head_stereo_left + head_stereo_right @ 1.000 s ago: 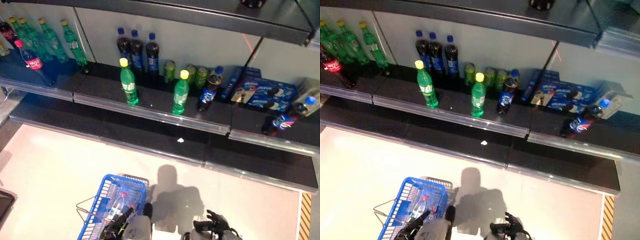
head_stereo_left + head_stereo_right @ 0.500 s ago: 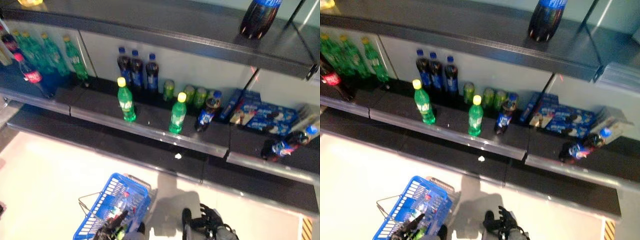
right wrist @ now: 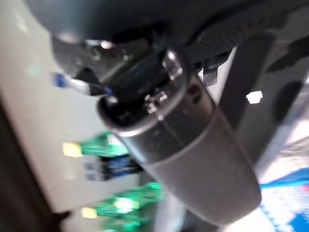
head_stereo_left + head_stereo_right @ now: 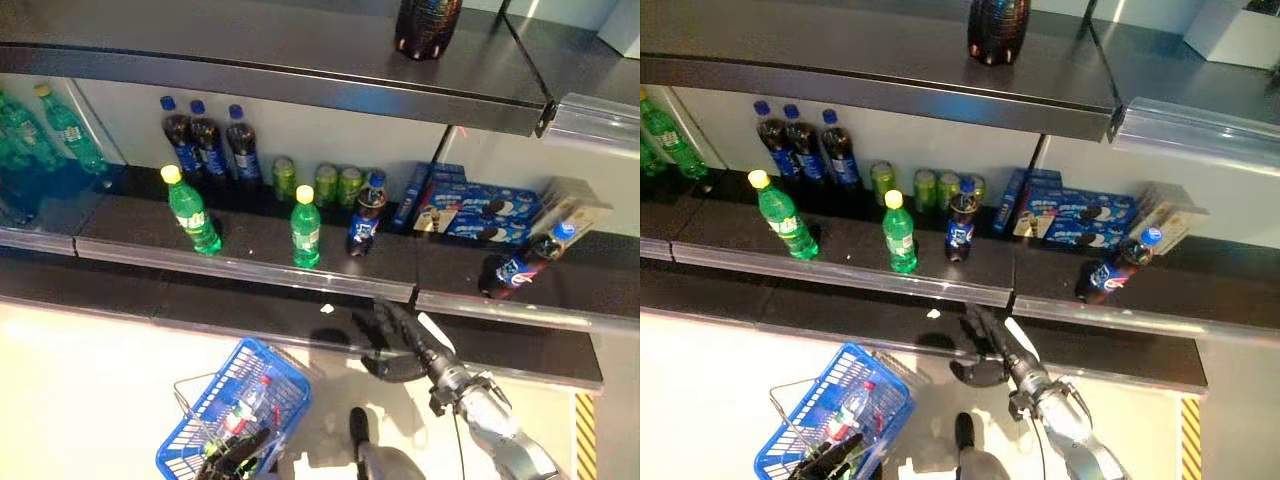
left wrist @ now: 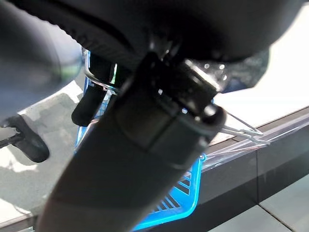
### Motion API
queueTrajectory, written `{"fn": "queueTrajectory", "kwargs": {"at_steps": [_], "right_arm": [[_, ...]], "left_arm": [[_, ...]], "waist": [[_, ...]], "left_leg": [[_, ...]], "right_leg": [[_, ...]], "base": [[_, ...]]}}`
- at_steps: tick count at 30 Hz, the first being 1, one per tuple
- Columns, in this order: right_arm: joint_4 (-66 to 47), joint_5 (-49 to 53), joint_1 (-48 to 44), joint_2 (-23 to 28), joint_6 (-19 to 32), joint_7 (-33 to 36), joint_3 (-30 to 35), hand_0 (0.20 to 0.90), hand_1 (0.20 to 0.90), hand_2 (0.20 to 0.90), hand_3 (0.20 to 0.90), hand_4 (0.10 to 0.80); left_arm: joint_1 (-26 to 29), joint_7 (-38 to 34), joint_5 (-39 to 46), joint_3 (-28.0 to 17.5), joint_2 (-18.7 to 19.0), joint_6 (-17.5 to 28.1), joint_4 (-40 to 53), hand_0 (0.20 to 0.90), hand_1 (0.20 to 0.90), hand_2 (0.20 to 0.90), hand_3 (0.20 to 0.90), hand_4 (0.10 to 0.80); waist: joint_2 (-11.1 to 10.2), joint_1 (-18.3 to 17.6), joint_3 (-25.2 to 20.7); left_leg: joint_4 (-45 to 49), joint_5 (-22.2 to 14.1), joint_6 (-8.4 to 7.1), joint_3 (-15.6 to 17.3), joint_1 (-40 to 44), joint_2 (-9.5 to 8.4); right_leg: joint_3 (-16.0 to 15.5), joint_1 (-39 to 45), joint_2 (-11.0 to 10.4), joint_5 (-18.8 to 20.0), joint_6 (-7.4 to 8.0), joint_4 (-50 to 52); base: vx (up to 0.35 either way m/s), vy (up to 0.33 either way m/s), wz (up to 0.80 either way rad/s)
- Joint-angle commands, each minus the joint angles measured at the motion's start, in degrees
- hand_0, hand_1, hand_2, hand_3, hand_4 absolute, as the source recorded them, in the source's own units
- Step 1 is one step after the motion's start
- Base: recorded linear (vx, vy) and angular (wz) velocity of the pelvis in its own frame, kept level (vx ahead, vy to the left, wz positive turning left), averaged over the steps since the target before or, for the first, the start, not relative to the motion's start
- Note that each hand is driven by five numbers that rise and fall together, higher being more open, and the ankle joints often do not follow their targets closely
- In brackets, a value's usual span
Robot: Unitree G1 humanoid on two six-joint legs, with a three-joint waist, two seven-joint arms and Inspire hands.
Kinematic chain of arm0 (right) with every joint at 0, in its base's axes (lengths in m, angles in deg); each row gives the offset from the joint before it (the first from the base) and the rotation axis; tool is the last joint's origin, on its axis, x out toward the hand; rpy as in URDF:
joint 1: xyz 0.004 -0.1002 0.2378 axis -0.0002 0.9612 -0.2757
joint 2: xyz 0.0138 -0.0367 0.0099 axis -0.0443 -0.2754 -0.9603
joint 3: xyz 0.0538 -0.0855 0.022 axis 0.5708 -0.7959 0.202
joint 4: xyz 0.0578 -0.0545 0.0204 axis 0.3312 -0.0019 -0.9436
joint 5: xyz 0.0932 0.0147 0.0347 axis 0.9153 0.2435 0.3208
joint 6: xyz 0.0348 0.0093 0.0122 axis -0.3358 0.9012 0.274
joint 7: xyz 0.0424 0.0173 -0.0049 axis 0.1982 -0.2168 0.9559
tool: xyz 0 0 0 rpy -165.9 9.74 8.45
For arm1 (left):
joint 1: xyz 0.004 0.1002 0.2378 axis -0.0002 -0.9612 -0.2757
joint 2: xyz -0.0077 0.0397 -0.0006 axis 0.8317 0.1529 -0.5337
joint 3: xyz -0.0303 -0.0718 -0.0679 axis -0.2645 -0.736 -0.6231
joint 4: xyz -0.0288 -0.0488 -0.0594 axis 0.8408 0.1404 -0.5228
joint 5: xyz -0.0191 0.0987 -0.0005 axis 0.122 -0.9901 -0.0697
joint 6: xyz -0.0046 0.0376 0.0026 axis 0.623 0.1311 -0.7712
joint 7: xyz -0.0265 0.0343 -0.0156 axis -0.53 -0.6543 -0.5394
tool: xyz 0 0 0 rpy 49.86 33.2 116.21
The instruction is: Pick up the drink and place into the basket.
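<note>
Along the shelf the drinks are spread out, some at the back and some farther forward. Below, the blue basket is carried by its handle in the left hand, fingers clenched round it. Toward the cola bottle, the right hand is raised, fingers released.

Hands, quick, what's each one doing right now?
Left hand: shut on the blue basket's handle.
Right hand: open, holding nothing, raised toward the shelf.

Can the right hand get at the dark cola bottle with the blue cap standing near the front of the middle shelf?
Probably yes. The right hand is raised with open fingers just below the shelf edge, and nothing stands between it and the dark cola bottle with the blue cap.
</note>
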Motion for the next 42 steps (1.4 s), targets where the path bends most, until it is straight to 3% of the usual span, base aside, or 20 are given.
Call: {"fn": "queueTrajectory", "kwargs": {"at_steps": [1,7,12,21,29,42], "right_arm": [[-11.5,3.4,-3.1,0.6,9.0,3.6,5.3,0.9,0.9,0.9,0.9,0.8],[-14.1,5.7,-3.8,-2.4,11.3,14.3,8.5,0.9,0.9,0.9,0.9,0.8],[-11.9,2.1,-10.5,-4.7,9.6,24.4,5.3,0.9,0.9,0.9,0.9,0.8],[2.8,-4.3,-28.8,-9.4,5.6,45.5,7.1,0.9,0.9,0.9,0.9,0.8],[4.9,-4.5,-37.9,-9.9,4.2,51.0,8.2,0.9,0.9,0.9,0.9,0.8],[8.6,-1.9,-50.1,-7.5,2.3,53.4,9.6,0.9,0.9,0.9,0.9,0.8]], "left_arm": [[-1.0,1.4,-0.1,-2.7,2.7,4.5,7.3,0.3,0.3,0.3,0.2,0.1],[-1.6,1.0,-1.3,-2.5,2.1,4.2,7.4,0.3,0.3,0.3,0.2,0.1],[0.4,-0.4,-1.1,-0.2,1.9,3.8,7.4,0.3,0.3,0.3,0.2,0.1],[7.2,-0.8,0.5,3.1,2.0,4.4,7.6,0.3,0.3,0.3,0.2,0.1],[10.0,-0.3,2.4,4.8,1.4,5.4,7.6,0.3,0.3,0.3,0.2,0.1],[13.3,-0.6,4.0,7.0,1.0,5.6,9.0,0.3,0.3,0.3,0.2,0.1]], "waist": [[-1.2,0.3,-0.1],[-1.0,0.3,0.4],[-0.6,1.8,2.0],[0.9,4.6,10.7],[2.3,5.6,15.7],[3.6,7.9,18.9]], "left_leg": [[4.4,0.4,4.35,-0.1,-3.2,-1.96],[5.4,-0.5,4.63,0.8,-3.6,-1.6],[6.6,-0.8,4.65,0.5,-4.1,-1.66],[14.9,-1.0,4.35,-1.1,-13.8,-2.86],[17.8,-0.6,4.64,-2.9,-19.2,-4.59],[20.6,0.0,4.69,-4.6,-24.4,-6.16]], "right_leg": [[1.2,-0.4,-4.3,-1.8,3.94,5.3],[1.4,-1.0,-5.0,-1.7,4.47,5.6],[0.6,-0.8,-5.6,-1.8,4.31,6.0],[-1.7,-6.0,-6.4,-2.7,2.18,10.7],[-2.4,-10.2,-6.4,-3.6,0.88,13.9],[-3.2,-13.0,-6.0,-4.6,-0.07,15.8]], "base": [[0.008,0.037,-0.06],[-0.013,0.003,-0.02],[-0.017,0.0,-0.06],[-0.122,-0.009,0.05],[-0.061,0.025,0.12],[-0.002,0.007,0.04]]}}
